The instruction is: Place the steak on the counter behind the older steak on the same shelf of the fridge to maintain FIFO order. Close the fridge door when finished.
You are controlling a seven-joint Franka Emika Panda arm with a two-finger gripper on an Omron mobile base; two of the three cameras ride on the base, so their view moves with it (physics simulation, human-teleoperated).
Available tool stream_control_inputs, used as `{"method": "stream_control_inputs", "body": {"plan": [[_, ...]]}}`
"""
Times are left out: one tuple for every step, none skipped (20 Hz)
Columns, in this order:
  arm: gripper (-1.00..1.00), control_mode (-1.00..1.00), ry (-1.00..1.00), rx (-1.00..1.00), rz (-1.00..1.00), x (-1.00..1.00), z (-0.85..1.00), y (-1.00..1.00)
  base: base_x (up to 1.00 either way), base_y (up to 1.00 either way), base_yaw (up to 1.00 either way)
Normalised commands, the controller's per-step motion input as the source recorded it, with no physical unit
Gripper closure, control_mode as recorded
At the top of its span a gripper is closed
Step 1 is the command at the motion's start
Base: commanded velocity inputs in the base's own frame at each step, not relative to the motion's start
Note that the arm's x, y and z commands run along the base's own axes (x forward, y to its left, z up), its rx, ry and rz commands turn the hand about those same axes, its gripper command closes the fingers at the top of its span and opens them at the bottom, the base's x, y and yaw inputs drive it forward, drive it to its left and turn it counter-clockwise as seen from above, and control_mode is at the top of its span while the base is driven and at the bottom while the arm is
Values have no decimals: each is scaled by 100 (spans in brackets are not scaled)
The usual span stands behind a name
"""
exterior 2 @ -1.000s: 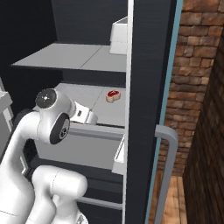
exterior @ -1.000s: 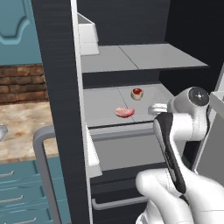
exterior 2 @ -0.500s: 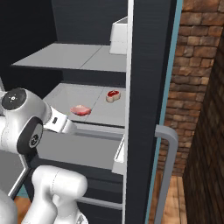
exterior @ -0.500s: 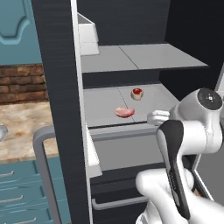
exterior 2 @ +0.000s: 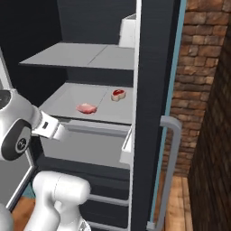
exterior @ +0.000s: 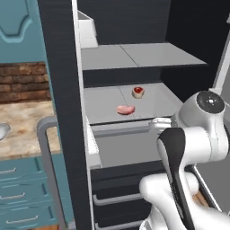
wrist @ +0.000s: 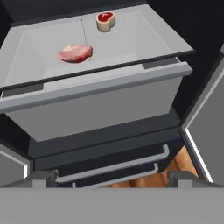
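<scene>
Steak [wrist: 105,20] sits on shelf [wrist: 39,46], behind older steak [wrist: 75,53], apart from it. Fridge [exterior: 58,67] door open. Your gripper [wrist: 112,178] hangs outside fridge, empty, fingertips spread wide, before drawer [wrist: 96,103].

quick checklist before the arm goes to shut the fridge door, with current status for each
1. Steak on the shelf, behind the older steak: ok.
2. The two steaks apart, not stacked: ok.
3. Nothing hanging over the shelf's front edge into the door's path: ok.
4. Tool carrying nothing: ok, nothing shows between its tips.
5. Tool and arm pulled back out of the fridge: ok, though they hang close in front of the drawer.
6. Fridge door shut: not ok, it stands open.
</scene>
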Motion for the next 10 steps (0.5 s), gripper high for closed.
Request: {"method": "stream_control_inputs", "body": {"plan": [[-100,100,0,0,0,0,0,0,-100,-1,0],[-100,100,0,0,0,0,0,0,-86,0,0],[-100,100,0,0,0,0,0,0,-76,0,0],[-100,100,0,0,0,0,0,0,-66,-1,0],[-100,100,0,0,0,0,0,0,-62,0,0],[-100,100,0,0,0,0,0,0,-54,0,0],[-100,100,0,0,0,0,0,0,-46,0,0],[-100,100,0,0,0,0,0,0,-43,-3,0],[-100,100,0,0,0,0,0,0,-38,-14,0],[-100,100,0,0,0,0,0,0,-33,-9,0]]}}
